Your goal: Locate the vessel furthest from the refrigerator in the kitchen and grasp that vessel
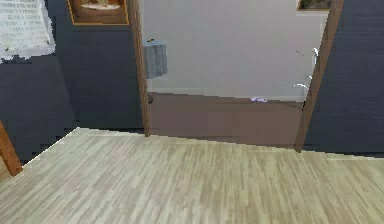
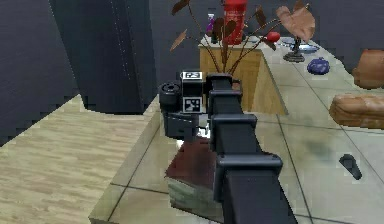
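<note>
Several things sit on a tiled worktop (image 2: pixel 300 130) in the arm side view. Far along it toward the right, a pinkish-brown leaf-shaped thing on a dark foot stands just beside a dark blue blob (image 2: pixel 318 66); I cannot tell whether either is the one the task means. Left of them stands a wooden box (image 2: pixel 240 75) with a red thing (image 2: pixel 232 15) and brown leaves rising out of it. A brown loaf-like lump (image 2: pixel 362 108) lies at the right edge, and a small dark thing (image 2: pixel 350 165) lies nearer.

The arm (image 2: pixel 245 170) reaches out over the worktop's left part, above a reddish-brown box (image 2: pixel 185 165). The pincer (image 2: pixel 172 108) is at its far end, near the worktop's edge; I cannot tell whether it holds anything. A tall dark block (image 2: pixel 110 50) stands farther left on the wood floor.

In the forward view, a brown-framed doorway (image 1: pixel 143 70) opens in a dark blue wall beyond pale wood floor (image 1: pixel 190 180). A grey box (image 1: pixel 155 58) hangs at its left post, and a framed picture (image 1: pixel 97 10) hangs further left.
</note>
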